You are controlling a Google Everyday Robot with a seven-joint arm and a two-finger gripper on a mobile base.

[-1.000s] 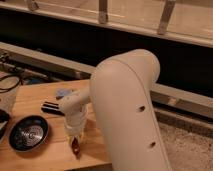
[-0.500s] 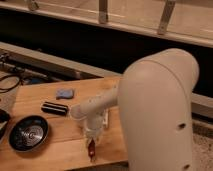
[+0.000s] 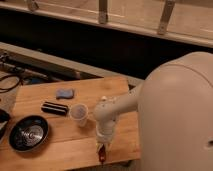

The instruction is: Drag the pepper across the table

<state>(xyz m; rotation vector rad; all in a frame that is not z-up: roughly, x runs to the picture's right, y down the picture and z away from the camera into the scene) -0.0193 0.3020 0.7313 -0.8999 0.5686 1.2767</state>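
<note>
The pepper [image 3: 102, 156] is a small dark red chili held near the front edge of the light wooden table [image 3: 60, 145]. My gripper [image 3: 103, 147] points straight down at the end of the white arm, right over the pepper's upper end and holding it. The arm's large white body fills the right side of the view and hides the table's right part.
A white cup [image 3: 79, 113] stands just left of my gripper's wrist. A black rectangular bar [image 3: 55, 108] and a small blue-grey object [image 3: 64, 93] lie further left. A black bowl [image 3: 29, 133] sits at the front left. Cables lie at the far left.
The gripper and the pepper have moved to the right and toward the table's front edge. The arm has moved aside, so the cup now shows beside the arm.
</note>
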